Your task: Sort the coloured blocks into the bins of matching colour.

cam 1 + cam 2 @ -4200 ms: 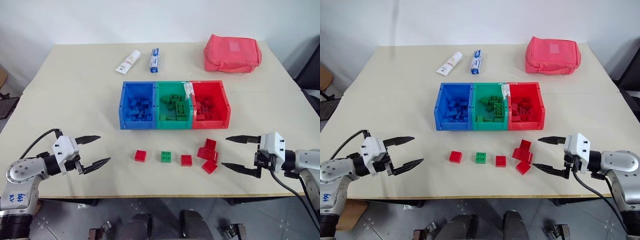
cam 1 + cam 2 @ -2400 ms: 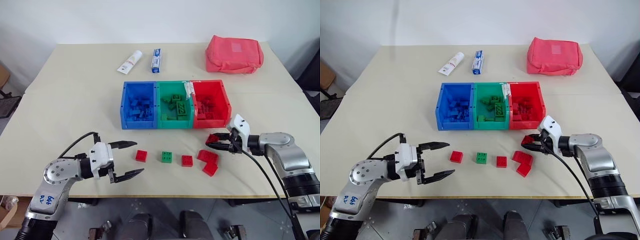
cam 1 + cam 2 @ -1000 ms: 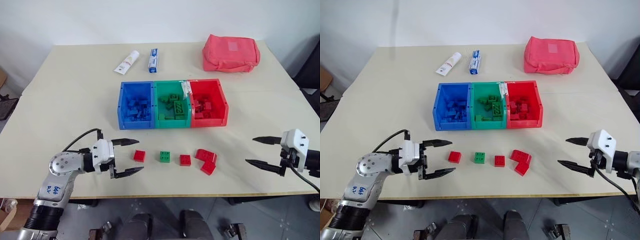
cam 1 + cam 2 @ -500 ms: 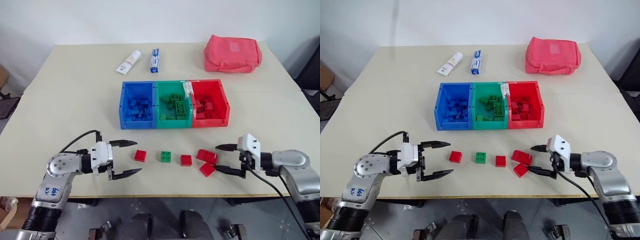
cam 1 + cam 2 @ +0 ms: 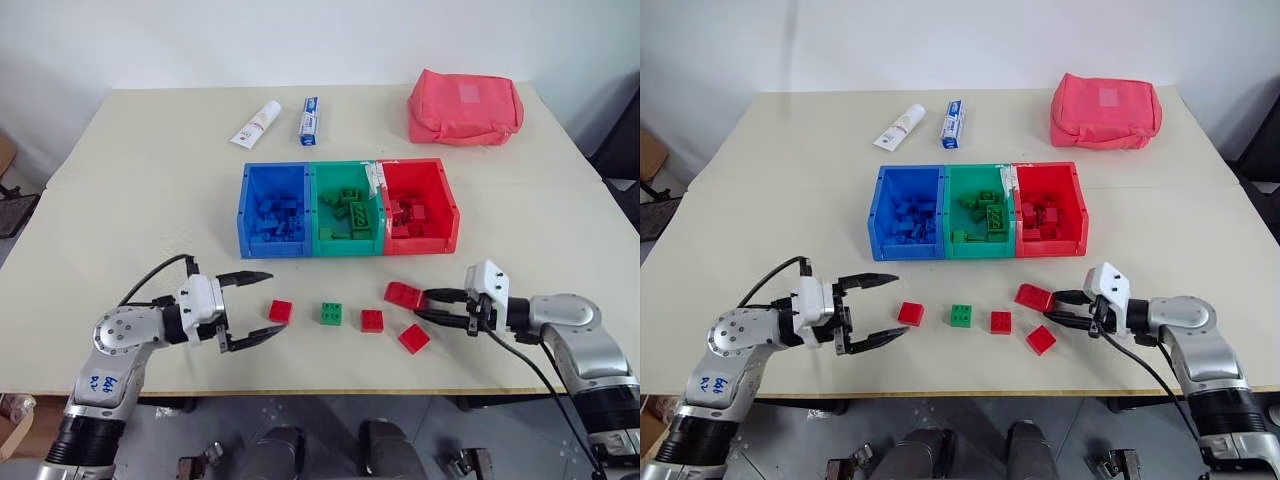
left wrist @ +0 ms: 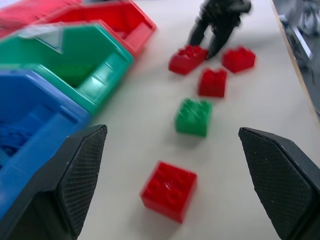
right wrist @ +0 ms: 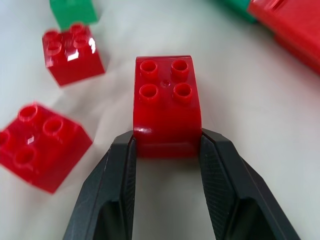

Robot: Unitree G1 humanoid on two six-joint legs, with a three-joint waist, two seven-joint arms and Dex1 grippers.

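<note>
My right gripper (image 7: pixel 167 145) is shut on a red block (image 5: pixel 403 294), holding it by one end just in front of the red bin (image 5: pixel 420 245). Three more red blocks lie in a loose row on the table (image 5: pixel 281 311) (image 5: pixel 372 320) (image 5: pixel 414 338), with the green block (image 5: pixel 331 313) between the first two. My left gripper (image 5: pixel 277 301) stands open, its fingers on either side of the leftmost red block without touching it. The blue bin (image 5: pixel 272 248), green bin (image 5: pixel 348 247) and red bin stand joined in a row, each with bricks of its own colour inside.
A pinkish-red pouch (image 5: pixel 465 105) lies at the far right of the table. A white tube (image 5: pixel 256 123) and a blue-and-white tube (image 5: pixel 309 120) lie behind the bins. The table's front edge runs close below both grippers.
My right gripper swept in from the right, closed on one of the two touching red blocks and drew it away from the other. The left gripper stayed open and moved toward the blocks.
</note>
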